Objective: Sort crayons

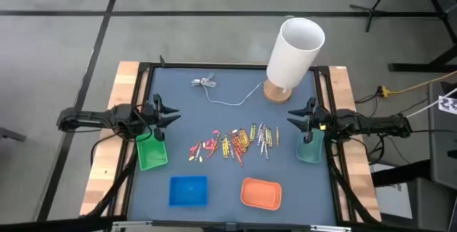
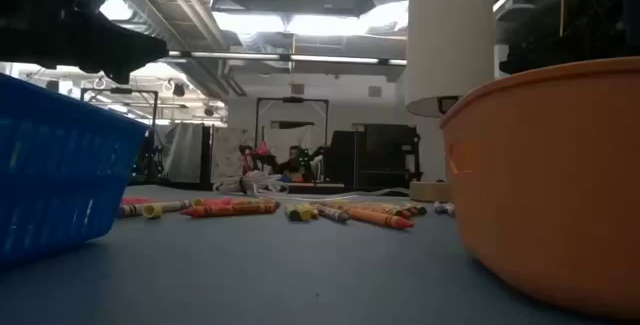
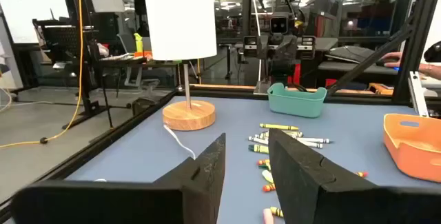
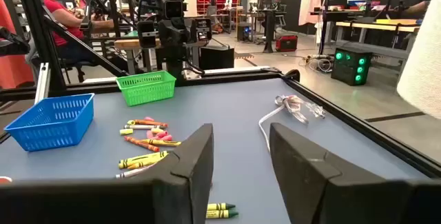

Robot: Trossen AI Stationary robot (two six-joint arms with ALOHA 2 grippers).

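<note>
Several crayons (image 1: 232, 143) in red, pink, orange, yellow and grey lie loose on the blue mat at the table's middle; they also show in the low view (image 2: 300, 208). My left gripper (image 1: 170, 113) hovers at the left edge above the green tray (image 1: 152, 152). It is open with nothing between its fingers (image 3: 207, 172). My right gripper (image 1: 293, 116) hovers at the right edge above the teal tray (image 1: 309, 148). It too is open and holds nothing (image 4: 241, 162). Both point toward the crayons, well short of them.
A blue tray (image 1: 188, 191) and an orange tray (image 1: 260, 193) stand near the front edge. A white-shaded lamp (image 1: 293, 53) on a wooden base (image 1: 277, 91) stands at the far right. Its thin white cable (image 1: 214, 89) trails across the far part of the mat.
</note>
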